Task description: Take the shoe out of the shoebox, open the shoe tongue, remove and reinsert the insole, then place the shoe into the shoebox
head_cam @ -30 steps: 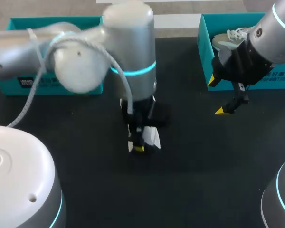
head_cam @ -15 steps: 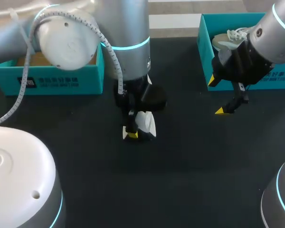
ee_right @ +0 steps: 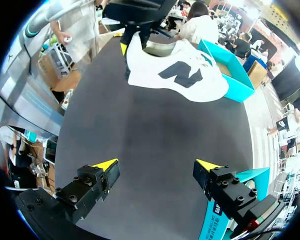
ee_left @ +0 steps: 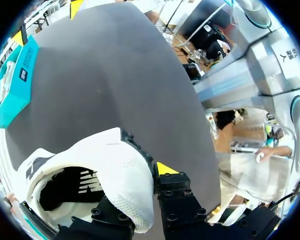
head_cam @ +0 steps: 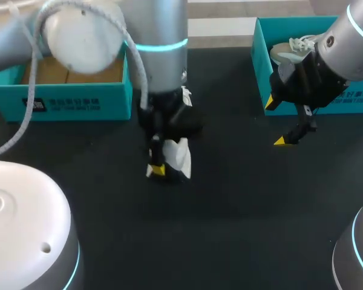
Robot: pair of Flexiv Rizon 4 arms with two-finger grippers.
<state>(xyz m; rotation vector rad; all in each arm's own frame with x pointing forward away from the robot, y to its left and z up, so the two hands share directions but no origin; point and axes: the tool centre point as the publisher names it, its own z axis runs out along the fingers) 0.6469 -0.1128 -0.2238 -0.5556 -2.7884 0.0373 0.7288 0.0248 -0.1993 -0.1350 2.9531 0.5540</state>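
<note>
A white shoe (head_cam: 176, 154) with a dark side logo hangs over the black table's middle, and my left gripper (head_cam: 156, 168) is shut on its edge. In the left wrist view the shoe (ee_left: 102, 167) fills the space by the gripper (ee_left: 151, 176); one yellow-tipped finger (ee_left: 165, 169) is outside the upper and the other is hidden inside the shoe. My right gripper (head_cam: 276, 122) stands open in front of the right box, nothing between its fingers. Its wrist view shows the gripper (ee_right: 155, 166) wide open, with the shoe (ee_right: 176, 71) far ahead of it.
An open teal shoebox (head_cam: 72, 101) with a bare cardboard floor stands at the back left. A second teal shoebox (head_cam: 261, 66) at the back right holds another pale shoe (head_cam: 289, 49), partly behind my right arm. Black tabletop (head_cam: 242, 211) lies bare toward the front.
My left arm has carried the shoe leftward and a little farther back, uncovering the left shoebox. The right arm has kept still.
</note>
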